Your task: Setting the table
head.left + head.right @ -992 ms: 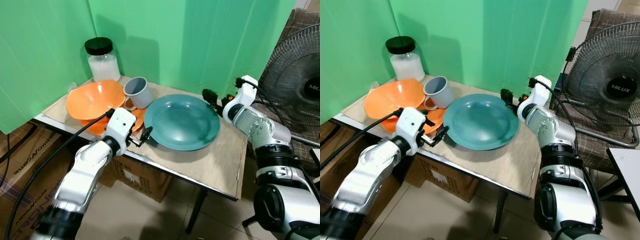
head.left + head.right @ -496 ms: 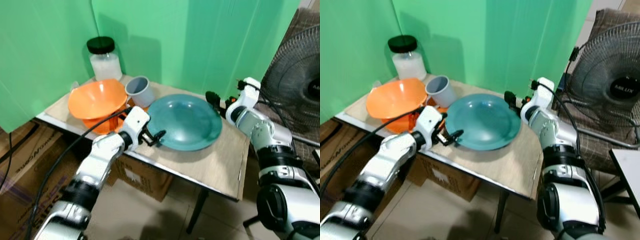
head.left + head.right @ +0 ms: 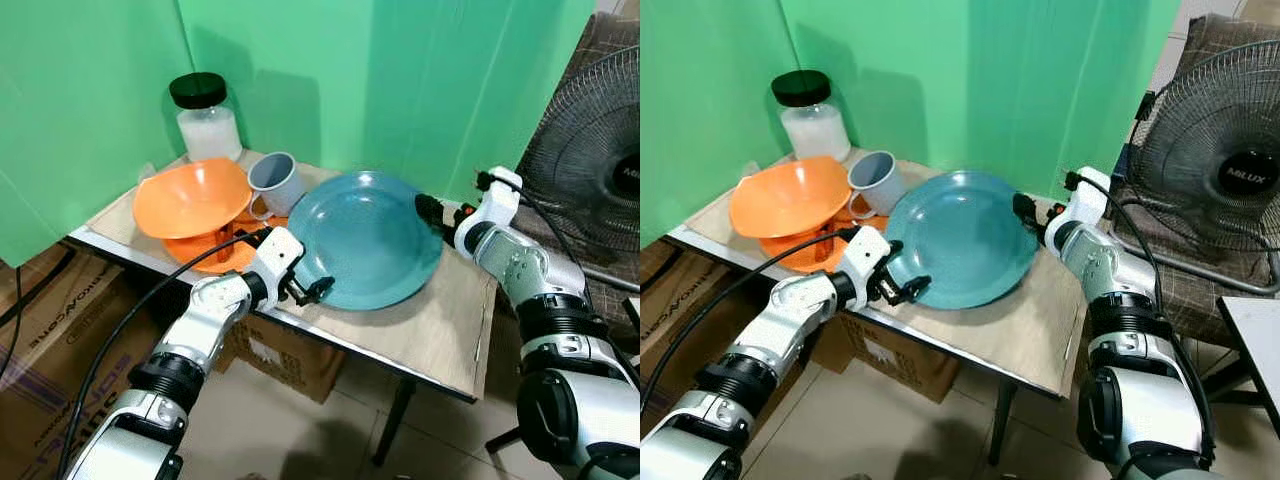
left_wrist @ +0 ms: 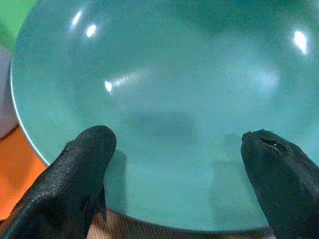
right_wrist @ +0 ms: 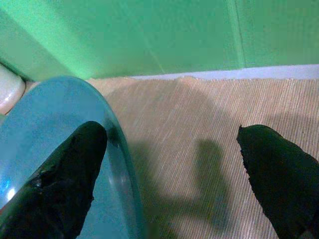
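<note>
The teal plate (image 3: 365, 240) sat tilted on the mat-covered table (image 3: 440, 330), its far rim raised toward the green backdrop (image 3: 400, 80). The left gripper (image 3: 312, 291) was at the plate's near edge, fingers (image 4: 75, 174) spread apart. The right gripper (image 3: 432, 212) was at the plate's far right rim, fingers (image 5: 65, 184) also spread. Left of the plate stood a grey mug (image 3: 275, 184), an orange bowl (image 3: 192, 200), and a jar (image 3: 207, 120). A fan (image 3: 590, 150) stood right of the plate.
</note>
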Motion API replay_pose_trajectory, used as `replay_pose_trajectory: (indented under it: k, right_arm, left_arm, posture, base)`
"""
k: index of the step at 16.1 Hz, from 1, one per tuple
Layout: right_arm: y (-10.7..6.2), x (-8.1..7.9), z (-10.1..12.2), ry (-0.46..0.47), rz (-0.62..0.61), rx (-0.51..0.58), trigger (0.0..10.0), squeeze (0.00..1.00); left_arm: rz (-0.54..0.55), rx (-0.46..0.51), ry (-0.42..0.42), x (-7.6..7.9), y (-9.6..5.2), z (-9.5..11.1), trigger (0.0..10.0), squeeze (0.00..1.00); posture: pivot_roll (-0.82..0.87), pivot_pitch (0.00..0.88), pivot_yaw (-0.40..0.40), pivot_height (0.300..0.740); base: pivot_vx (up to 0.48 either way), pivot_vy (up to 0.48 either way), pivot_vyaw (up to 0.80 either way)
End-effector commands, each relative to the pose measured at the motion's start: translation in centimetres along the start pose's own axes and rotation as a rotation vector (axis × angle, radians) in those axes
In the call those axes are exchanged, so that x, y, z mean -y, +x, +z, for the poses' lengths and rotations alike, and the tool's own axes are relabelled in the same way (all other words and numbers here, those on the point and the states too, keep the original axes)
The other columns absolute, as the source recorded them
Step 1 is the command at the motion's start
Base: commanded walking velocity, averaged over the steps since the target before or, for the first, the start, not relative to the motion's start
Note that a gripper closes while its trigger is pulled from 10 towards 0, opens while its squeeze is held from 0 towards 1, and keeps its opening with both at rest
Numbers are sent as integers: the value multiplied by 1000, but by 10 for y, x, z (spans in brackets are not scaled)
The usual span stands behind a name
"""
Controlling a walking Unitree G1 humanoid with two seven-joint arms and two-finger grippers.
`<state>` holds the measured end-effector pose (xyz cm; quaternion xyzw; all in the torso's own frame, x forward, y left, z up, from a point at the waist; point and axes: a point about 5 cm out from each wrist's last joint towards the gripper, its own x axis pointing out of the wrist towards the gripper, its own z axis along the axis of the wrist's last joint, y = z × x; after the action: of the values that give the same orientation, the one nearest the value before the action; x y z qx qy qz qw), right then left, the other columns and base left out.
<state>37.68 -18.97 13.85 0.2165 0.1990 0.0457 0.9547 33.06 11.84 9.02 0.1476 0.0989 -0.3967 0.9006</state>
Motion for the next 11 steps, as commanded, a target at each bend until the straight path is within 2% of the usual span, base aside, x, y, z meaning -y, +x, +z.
replay_pose_trajectory:
  k: [1, 3, 4, 5, 6, 7, 11]
  right_arm:
    - [0, 0, 3, 13, 7, 0, 10000, 0]
    - [1, -5, -4, 61, 71, -51, 10000, 0]
    - [0, -12, -10, 87, 156, -95, 10000, 0]
    - [-1, -15, -12, 89, 189, -104, 4941, 0]
    - [-2, -16, -14, 69, 211, -118, 4353, 0]
    - [-3, -16, -16, 41, 220, -129, 0, 0]
    - [-6, -11, -18, -14, 212, -165, 0, 0]
  left_arm:
    - [-16, -31, 17, -1, -1, -4, 10000, 859]
    - [-20, -29, 20, -2, -2, -5, 10000, 859]
    - [-19, -29, 26, -3, -2, -5, 10000, 859]
    - [-17, -28, 29, -4, -2, -5, 10000, 863]
    - [-15, -27, 32, -4, -2, -5, 10000, 859]
    - [-14, -24, 34, -5, -2, -5, 10000, 859]
    - [-12, -18, 43, -7, -2, -4, 10000, 859]
  posture:
    - [-130, 33, 49, 740]
    - [-127, 32, 47, 740]
    - [-126, 32, 45, 740]
    - [-126, 32, 45, 740]
    - [-126, 32, 45, 740]
    - [-127, 32, 47, 740]
    - [-128, 31, 48, 740]
  base:
    - [0, 0, 0]
    - [0, 0, 0]
    - [0, 0, 0]
    - [0, 0, 0]
    - [0, 0, 0]
    - [0, 0, 0]
    - [0, 0, 0]
